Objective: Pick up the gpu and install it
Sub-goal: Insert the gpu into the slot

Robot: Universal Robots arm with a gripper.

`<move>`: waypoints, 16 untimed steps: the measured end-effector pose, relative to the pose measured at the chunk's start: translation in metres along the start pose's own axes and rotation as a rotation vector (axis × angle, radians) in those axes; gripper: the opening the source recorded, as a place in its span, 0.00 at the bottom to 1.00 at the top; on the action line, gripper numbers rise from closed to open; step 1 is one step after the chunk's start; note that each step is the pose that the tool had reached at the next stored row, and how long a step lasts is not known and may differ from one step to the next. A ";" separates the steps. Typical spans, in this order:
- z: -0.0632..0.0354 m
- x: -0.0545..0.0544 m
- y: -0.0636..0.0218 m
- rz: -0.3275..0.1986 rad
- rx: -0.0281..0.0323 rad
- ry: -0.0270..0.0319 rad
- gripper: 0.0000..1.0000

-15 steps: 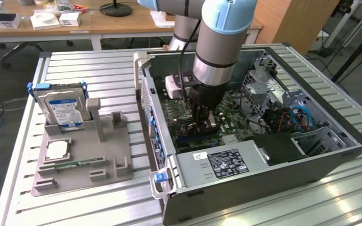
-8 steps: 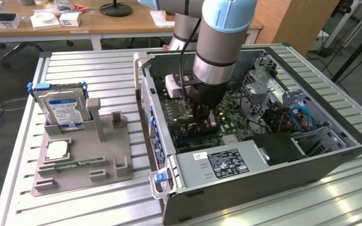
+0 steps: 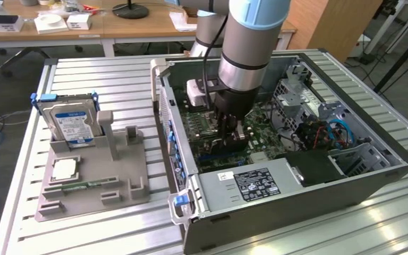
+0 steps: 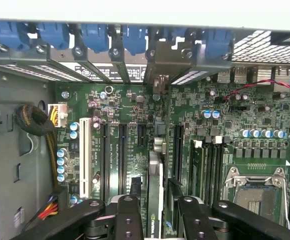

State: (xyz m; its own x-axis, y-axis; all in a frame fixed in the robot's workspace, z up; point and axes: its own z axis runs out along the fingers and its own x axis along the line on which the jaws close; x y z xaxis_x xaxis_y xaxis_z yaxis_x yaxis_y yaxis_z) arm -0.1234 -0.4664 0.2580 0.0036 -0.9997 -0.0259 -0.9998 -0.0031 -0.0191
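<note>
The gpu (image 4: pixel 155 175) is seen edge-on in the wrist view as a thin dark card, and my gripper (image 4: pixel 155 202) is open around it, one black finger on each side. Its grey metal end bracket (image 4: pixel 161 65) stands against the case's rear slot wall. The card lies in line with the black expansion slots (image 4: pixel 122 150) of the green motherboard (image 4: pixel 220 100). I cannot tell whether it sits in a slot. In the exterior view my gripper (image 3: pixel 230 139) reaches down into the open computer case (image 3: pixel 374 175), low over the board.
A grey parts holder (image 3: pixel 91 180) on the exterior view's left carries a hard drive (image 3: pixel 66 119) and a green memory stick (image 3: pixel 83 186). Inside the case are the power supply (image 3: pixel 250 183), blue and red cables (image 3: pixel 331 133), and the processor socket (image 4: pixel 252 195).
</note>
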 end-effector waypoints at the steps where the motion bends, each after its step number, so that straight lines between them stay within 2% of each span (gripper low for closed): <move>1: -0.0019 0.000 0.0000 0.000 0.0000 0.0000 0.34; 16: -0.0246 -0.001 -0.0004 0.000 0.0000 0.0000 0.34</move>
State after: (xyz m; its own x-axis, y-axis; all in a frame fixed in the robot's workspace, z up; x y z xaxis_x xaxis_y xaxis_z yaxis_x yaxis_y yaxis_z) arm -0.1234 -0.4664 0.2826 0.0035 -0.9997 -0.0259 -0.9998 -0.0031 -0.0191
